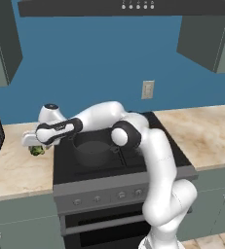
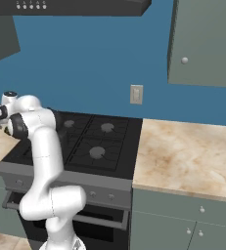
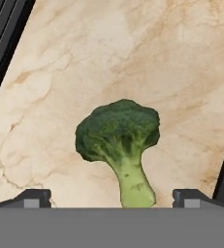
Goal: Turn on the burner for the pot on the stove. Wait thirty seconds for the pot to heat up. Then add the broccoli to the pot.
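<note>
Spreading beige marble counter under broccoli, hand fingers apart, black stove, blue wall

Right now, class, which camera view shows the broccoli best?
The hand view: the broccoli lies whole on the counter, crown and stalk clear. The left base view shows a small green bit under the hand. I cannot make it out in the right base view.

A flat blue wall carries a pale rectangular outlet plate. Grey-green upper cabinets hang above beige marbled stone countertops. Matching grey-green base cabinets with small round knobs stand below.
</note>
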### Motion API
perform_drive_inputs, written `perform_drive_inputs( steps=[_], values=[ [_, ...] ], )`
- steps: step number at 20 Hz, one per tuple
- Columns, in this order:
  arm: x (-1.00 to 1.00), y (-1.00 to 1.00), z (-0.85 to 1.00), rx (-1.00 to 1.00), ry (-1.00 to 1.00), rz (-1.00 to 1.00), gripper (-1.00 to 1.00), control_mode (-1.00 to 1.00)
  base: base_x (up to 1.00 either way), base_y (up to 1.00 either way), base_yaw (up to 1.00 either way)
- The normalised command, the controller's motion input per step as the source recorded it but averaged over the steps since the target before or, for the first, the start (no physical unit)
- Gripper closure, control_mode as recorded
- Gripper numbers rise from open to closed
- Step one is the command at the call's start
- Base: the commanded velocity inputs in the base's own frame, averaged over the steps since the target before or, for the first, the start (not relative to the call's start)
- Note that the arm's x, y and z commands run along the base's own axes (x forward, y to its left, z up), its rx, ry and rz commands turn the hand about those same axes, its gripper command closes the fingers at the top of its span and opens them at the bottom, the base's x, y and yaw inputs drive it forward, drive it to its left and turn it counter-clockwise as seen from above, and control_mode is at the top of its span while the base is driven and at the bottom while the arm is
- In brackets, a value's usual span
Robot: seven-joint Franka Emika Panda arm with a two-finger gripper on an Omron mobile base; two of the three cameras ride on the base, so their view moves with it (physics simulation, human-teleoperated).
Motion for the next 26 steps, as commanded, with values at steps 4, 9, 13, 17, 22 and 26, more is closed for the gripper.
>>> perform_drive_inputs(
  steps=[4,9,13,17,22,26],
  values=[
    [0.14,0.13,-0.23,-0.01,-0.07,0.0,-1.0,-1.0,0.0,0.0,0.0],
    [0.22,0.06,-0.1,0.0,-0.05,0.0,-1.0,-1.0,0.0,0.0,0.0],
    [0.18,0.0,-0.08,0.0,-0.07,0.0,-1.0,-1.0,0.0,0.0,0.0],
    [0.13,0.0,-0.13,0.0,-0.05,0.0,-1.0,-1.0,0.0,0.0,0.0],
    [0.06,0.11,-0.34,0.0,0.0,0.0,-1.0,-1.0,0.0,0.0,0.0],
    [0.0,0.34,-0.58,0.0,0.0,0.0,1.0,-1.0,0.0,0.0,0.0]
  ],
)
